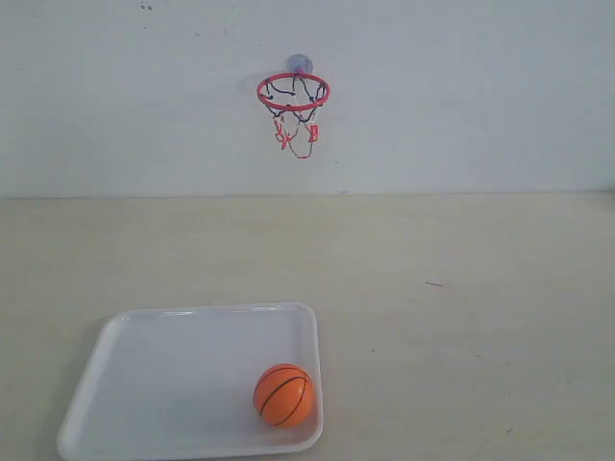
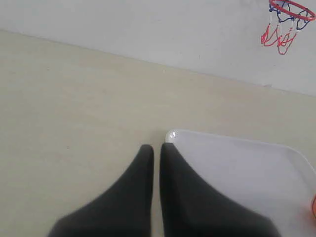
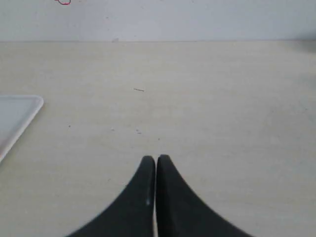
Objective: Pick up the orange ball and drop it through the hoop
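Note:
The orange ball [image 1: 284,395] with black seams rests in the near right corner of a white tray [image 1: 154,355]. High on the back wall hangs the hoop [image 1: 293,93], red ring up, net dangling, suction cup above it. Neither arm shows in the exterior view. The left wrist view has my left gripper [image 2: 156,147] shut and empty, over the table at a corner of the tray [image 2: 237,163], with the hoop [image 2: 290,10] far off and a sliver of the ball [image 2: 314,207] at the frame edge. My right gripper [image 3: 156,158] is shut and empty above bare table.
A pale wooden table [image 1: 461,288] runs back to a plain white wall [image 1: 461,96]. The tray's corner [image 3: 19,106] shows at the edge of the right wrist view. A small dark speck [image 1: 434,283] lies on the table right of centre.

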Available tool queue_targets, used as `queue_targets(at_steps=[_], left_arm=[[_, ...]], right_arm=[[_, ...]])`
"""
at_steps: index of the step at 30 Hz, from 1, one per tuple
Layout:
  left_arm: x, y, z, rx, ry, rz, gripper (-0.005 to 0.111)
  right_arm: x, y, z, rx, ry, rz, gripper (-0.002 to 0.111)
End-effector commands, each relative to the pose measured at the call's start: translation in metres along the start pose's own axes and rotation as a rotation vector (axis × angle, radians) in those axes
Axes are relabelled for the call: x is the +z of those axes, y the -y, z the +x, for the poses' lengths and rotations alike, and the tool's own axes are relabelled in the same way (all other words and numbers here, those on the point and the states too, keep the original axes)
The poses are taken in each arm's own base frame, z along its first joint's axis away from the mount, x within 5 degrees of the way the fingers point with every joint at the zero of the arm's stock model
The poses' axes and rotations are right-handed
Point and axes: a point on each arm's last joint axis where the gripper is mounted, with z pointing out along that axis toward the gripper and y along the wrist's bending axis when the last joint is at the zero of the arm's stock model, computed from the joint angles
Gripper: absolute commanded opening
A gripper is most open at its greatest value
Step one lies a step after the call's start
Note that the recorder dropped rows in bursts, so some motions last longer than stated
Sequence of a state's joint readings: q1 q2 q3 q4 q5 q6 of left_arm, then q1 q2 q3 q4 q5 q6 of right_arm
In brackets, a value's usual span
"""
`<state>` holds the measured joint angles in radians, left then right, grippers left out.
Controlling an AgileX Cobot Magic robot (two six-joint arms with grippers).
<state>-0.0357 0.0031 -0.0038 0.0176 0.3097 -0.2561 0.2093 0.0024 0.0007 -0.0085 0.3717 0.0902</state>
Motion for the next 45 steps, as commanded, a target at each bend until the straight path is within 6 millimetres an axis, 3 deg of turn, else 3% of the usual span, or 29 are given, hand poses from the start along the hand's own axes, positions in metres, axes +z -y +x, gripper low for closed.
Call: queue_targets(at_steps=[1,9,14,15,17,20,23,27,31,41,45], left_arm=[[0.0,0.0,0.001,-0.005,0.004,-0.003,0.004],[0.0,0.0,0.001,-0.005,0.004,-0.003,0.004],[0.0,0.0,0.001,-0.005,0.004,-0.003,0.004],[0.0,0.0,0.001,-0.005,0.004,-0.003,0.004],[0.0,0.0,0.001,-0.005,0.004,-0.003,0.004],[0.0,0.0,0.001,-0.005,0.004,-0.003,0.004],[0.0,0.0,0.001,-0.005,0.004,-0.003,0.004],[0.0,0.0,0.001,-0.005,0.004,-0.003,0.004],[0.0,0.0,0.001,-0.005,0.004,-0.003,0.004],[0.0,0.0,0.001,-0.005,0.004,-0.003,0.004],[0.0,0.0,0.001,-0.005,0.004,-0.003,0.004]], right_arm=[[-0.001,-0.001,-0.014,-0.017,0.158,-0.013,0.0],[-0.019,-0.005,-0.055,-0.012,0.644,-0.055,0.0],[-0.053,-0.007,-0.082,0.045,1.132,-0.124,0.0],[-0.056,-0.007,-0.088,0.055,1.136,-0.125,0.0],[-0.063,-0.008,-0.111,0.085,1.021,-0.123,0.0],[-0.042,-0.011,-0.137,0.087,0.568,-0.075,0.0],[-0.014,-0.011,-0.129,0.092,0.188,-0.033,0.0],[0.02,-0.01,-0.101,0.104,-0.259,0.021,0.0],[0.035,-0.017,-0.09,0.245,-0.421,-0.016,0.0],[0.072,-0.065,-0.094,0.151,-0.531,-0.618,0.001],[0.095,-0.065,-0.101,0.127,-0.608,-0.622,0.023]])
